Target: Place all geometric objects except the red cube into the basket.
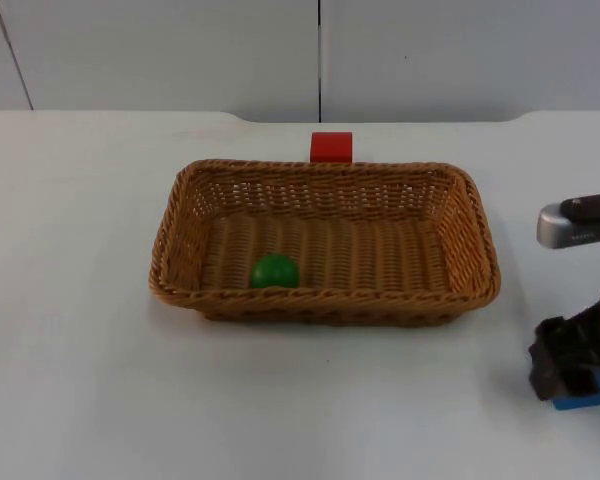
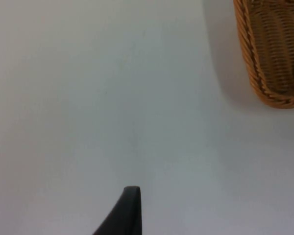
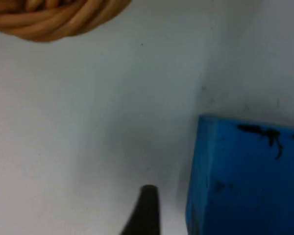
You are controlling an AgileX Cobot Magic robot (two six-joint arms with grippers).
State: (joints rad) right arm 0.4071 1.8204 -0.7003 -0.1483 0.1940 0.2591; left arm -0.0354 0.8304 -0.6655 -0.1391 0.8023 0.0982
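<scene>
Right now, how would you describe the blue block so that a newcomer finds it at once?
Start at the wicker basket in the middle of the white table. Go past its right end toward the table's near right corner, where the right gripper stands. The blue block lies on the table under it: the one blue thing, outside the basket.

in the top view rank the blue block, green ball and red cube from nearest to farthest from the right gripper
1. Blue block: right at the right gripper, near the table's right edge.
2. Green ball: inside the woven wicker basket, by its front wall, left of the gripper.
3. Red cube: on the table behind the basket's back rim, farthest.
</scene>
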